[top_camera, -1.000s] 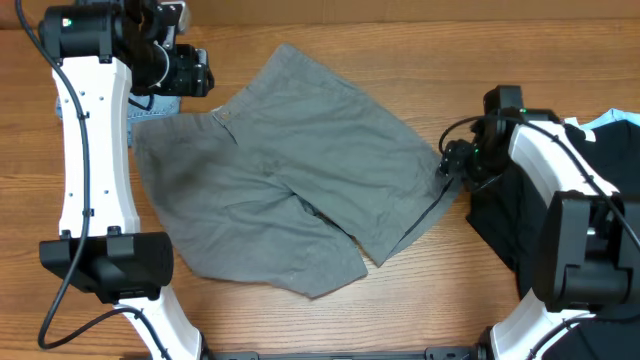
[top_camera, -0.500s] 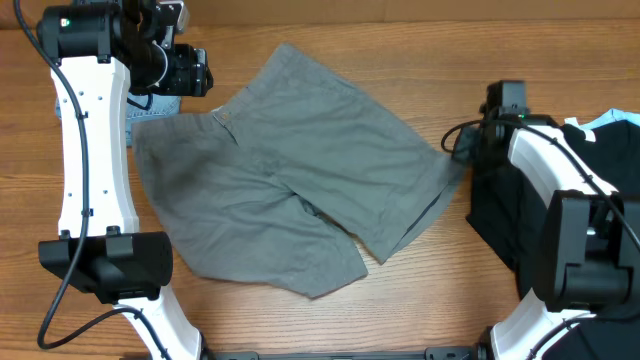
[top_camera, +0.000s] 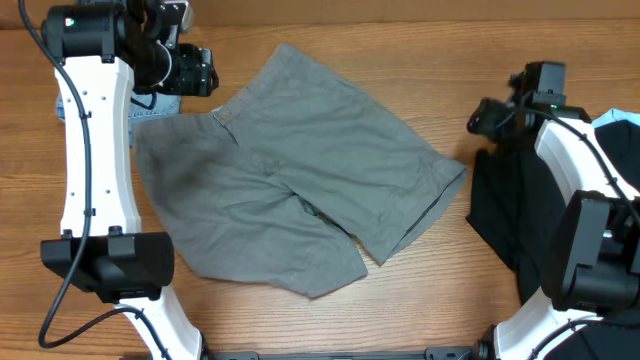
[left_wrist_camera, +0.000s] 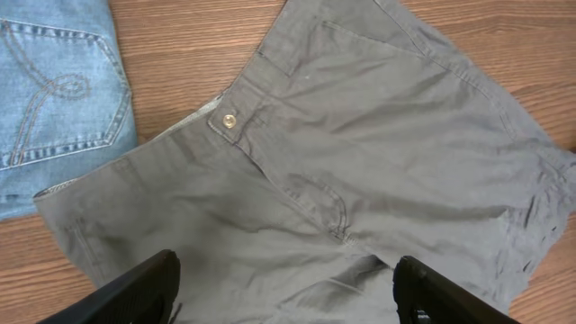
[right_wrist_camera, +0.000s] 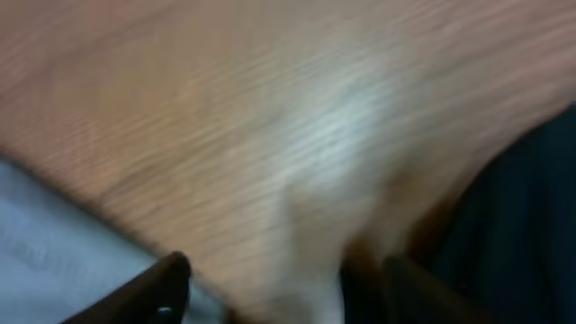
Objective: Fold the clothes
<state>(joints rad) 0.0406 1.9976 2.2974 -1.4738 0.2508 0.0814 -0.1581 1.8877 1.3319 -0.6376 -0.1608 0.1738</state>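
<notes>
Pulling clear now, the right hand [top_camera: 486, 118] is leaving the shorts [top_camera: 300, 170] behind. A second ago it was down at the right leg's hem; now it is hanging over the black garment [top_camera: 500, 215] at the right edge of the surface [top_camera: 420, 60], fingers apart and carrying nothing. That hem is lying flatter and reaching further right than before, so I'm reading this as the spreading-out finishing, with no fold made yet.

The shorts are sitting mid-surface, front up, with the waistband toward the far left and the legs running near and right. The left hand [top_camera: 200, 72] is hovering over the far-left corner, having hardly shifted, its fingers [left_wrist_camera: 135, 288] wide apart and empty.

Its own camera is giving what the overhead is missing: the button [left_wrist_camera: 230, 121], the fly seam below it, and the denim [left_wrist_camera: 54, 81] lying just beside the waistband's end. The right wrist camera is offering blurred wood, a dark edge and a pale strip of the shorts.
</notes>
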